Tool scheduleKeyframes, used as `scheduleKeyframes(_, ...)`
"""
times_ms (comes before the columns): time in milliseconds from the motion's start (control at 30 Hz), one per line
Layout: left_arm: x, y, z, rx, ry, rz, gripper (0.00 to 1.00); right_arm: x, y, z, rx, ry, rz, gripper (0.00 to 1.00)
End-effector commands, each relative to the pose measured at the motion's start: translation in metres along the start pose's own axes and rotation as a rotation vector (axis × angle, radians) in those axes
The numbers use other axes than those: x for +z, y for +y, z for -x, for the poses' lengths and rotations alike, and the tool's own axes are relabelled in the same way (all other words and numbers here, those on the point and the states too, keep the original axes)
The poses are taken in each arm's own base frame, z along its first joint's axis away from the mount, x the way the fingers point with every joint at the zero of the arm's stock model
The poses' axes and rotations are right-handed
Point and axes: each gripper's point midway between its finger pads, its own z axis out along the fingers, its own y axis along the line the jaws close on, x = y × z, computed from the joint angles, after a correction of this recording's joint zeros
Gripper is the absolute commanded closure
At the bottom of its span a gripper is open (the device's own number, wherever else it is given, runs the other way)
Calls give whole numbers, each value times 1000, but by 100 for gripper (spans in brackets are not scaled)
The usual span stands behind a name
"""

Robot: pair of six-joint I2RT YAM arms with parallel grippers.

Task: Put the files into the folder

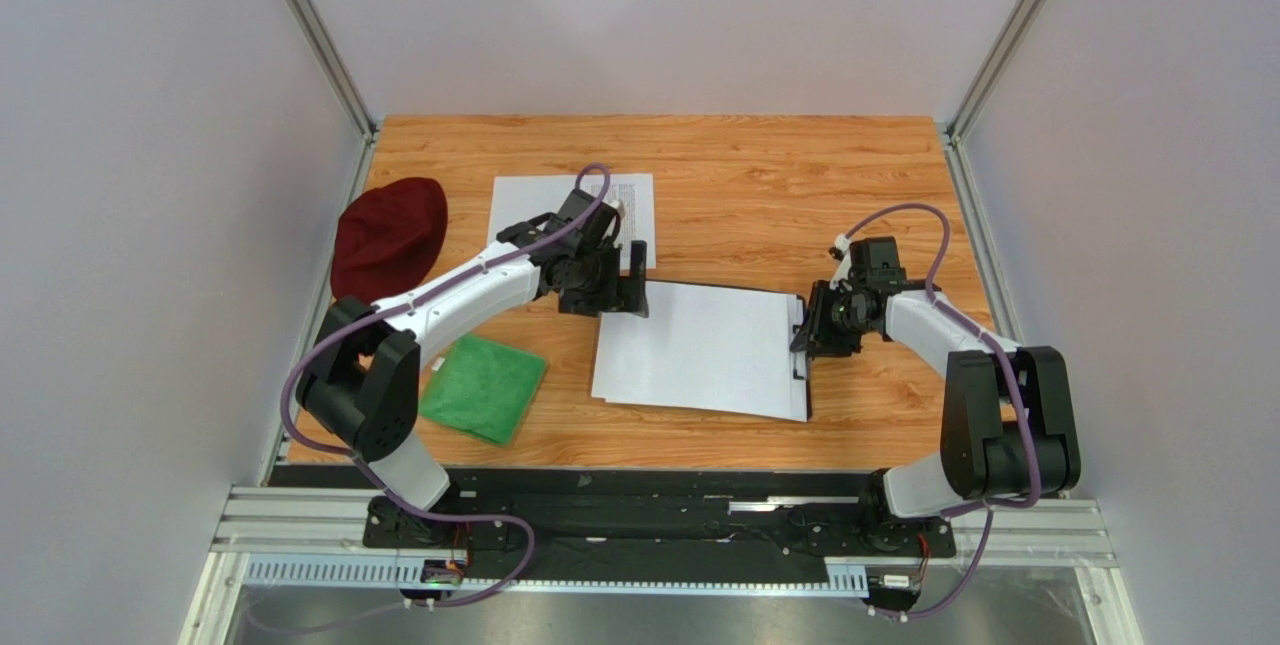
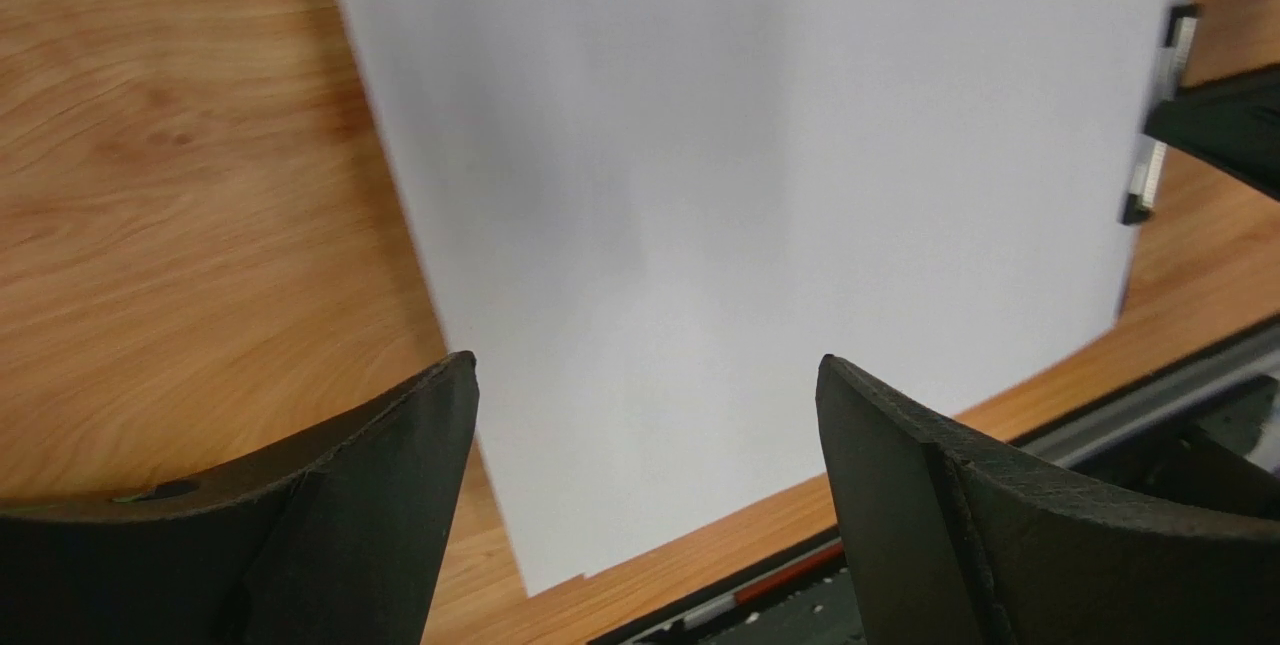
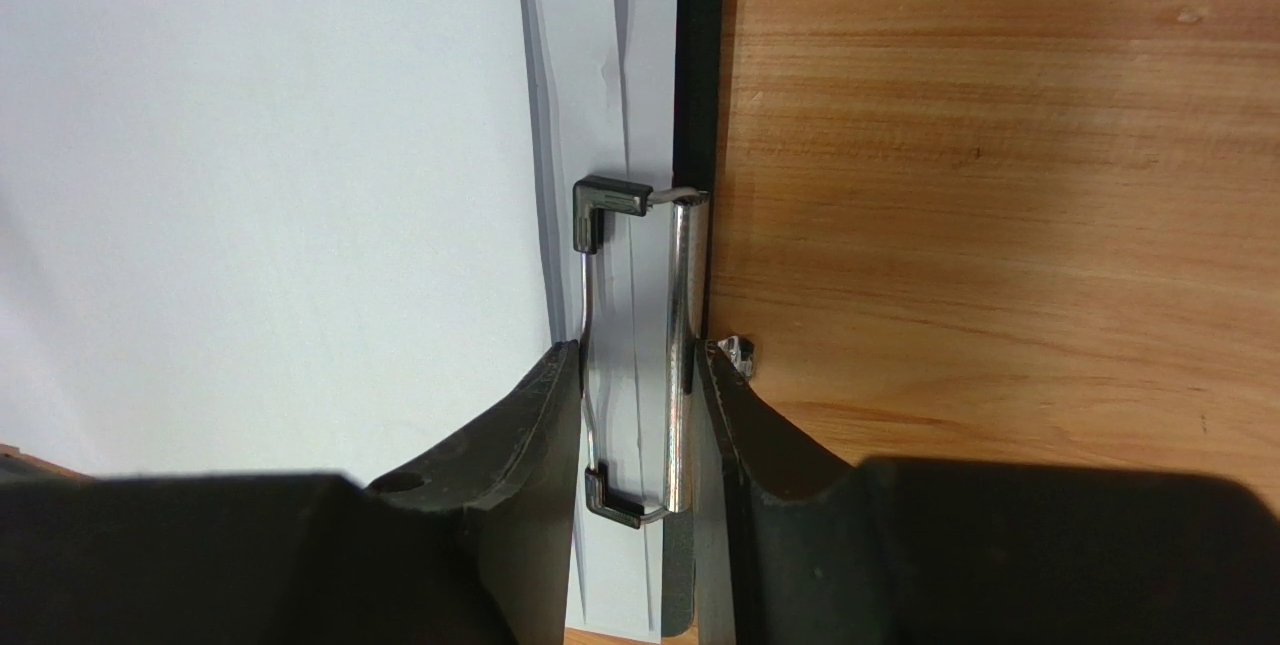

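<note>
**Ana:** Where are the files?

**Ben:** A stack of sheets lies on the folder and covers nearly all of it. Only the folder's black edge on the right arm's side and a thin strip along its far side show. One more sheet lies on the worktop beyond the folder's far left corner, partly under the left arm.

**Ana:** And the fingers?

**Ben:** The right fingers are closed on the metal clip at that black edge, one on each side of its bar. The left fingers stand wide apart above the folder's far left corner, holding nothing. Mostly white paper shows between them.

**Ana:** So what is the step?

**Ben:** Seating the stack under the clip, I'd say. I can't tell whether the clip is raised or pressing down.

**Ana:** How should it be done?

**Ben:** The right fingers should hold the bar square, without twisting, or the smooth folder may skate on the wood. A few sheet edges beside the clip look staggered, so they should be squared against the folder's spine before the clip comes down. The left fingers should rise straight off the folder, so the top sheet isn't dragged. The loose sheet will probably be hard to pinch flat, and sliding it toward the folder may work better.
</note>
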Motion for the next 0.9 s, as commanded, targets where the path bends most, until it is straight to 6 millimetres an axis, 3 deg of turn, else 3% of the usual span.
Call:
scheduleKeyframes(0, -1, 41, -10, -24, 9, 162, 8, -4, 12, 14, -28, -36, 47, 100)
scheduleKeyframes(233, 18, 61, -23, -50, 41, 238, 8, -7, 13, 14, -32, -36, 48, 100)
scheduleKeyframes(633, 57, 40, -45, -89, 109, 126, 12, -5, 15, 13, -23, -39, 59, 100)
scheduleKeyframes(867, 67, 50, -53, -99, 107, 151, 19, -10, 27, 15, -46, -80, 134, 100)
